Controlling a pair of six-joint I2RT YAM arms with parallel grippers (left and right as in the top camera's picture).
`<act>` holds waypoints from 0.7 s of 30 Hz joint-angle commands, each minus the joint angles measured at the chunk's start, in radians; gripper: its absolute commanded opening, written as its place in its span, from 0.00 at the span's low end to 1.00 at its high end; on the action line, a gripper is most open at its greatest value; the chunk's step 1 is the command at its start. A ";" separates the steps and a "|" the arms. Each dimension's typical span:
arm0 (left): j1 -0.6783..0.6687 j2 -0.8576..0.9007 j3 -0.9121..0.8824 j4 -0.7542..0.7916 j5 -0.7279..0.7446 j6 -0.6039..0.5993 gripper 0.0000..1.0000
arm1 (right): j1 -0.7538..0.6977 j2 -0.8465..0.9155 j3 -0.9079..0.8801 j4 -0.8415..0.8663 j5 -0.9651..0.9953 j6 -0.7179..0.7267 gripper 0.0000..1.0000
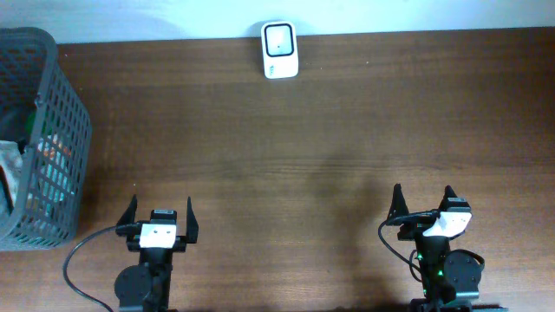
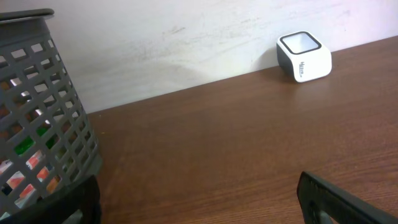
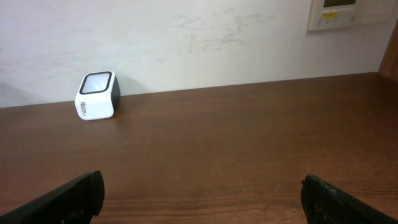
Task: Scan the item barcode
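My left fingers (image 1: 130, 217) and right fingers (image 1: 397, 206) are both spread wide, empty. The items (image 1: 52, 149) sit in the basket (image 1: 76, 95) far left, so the left arm's nearer. The scanner (image 1: 279, 49) is mid far edge of the surface.

A big brown wooden table (image 1: 347, 130) fills almost the whole view from above. Its top is dark, with thin lines of wood grain running from side to side. Soft light gives it a gentle shine. Behind the table stands a white wall (image 3: 217, 43), right at the table's far edge. The wall has faint grey scratches and smudges. High up on it, at the right, hangs a small cream panel (image 3: 341, 14) with a little screen. Just beside it, a brown wooden piece (image 3: 390, 53) shows at the picture's edge.
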 commanded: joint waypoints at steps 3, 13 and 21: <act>0.003 -0.010 -0.005 -0.002 -0.007 0.016 0.99 | 0.007 -0.006 -0.008 -0.002 -0.002 0.006 0.98; 0.003 -0.010 -0.005 0.006 -0.049 0.017 0.99 | 0.007 -0.006 -0.008 -0.002 -0.002 0.006 0.98; 0.003 -0.010 -0.005 0.032 -0.012 0.016 0.99 | 0.007 -0.006 -0.008 -0.002 -0.002 0.006 0.98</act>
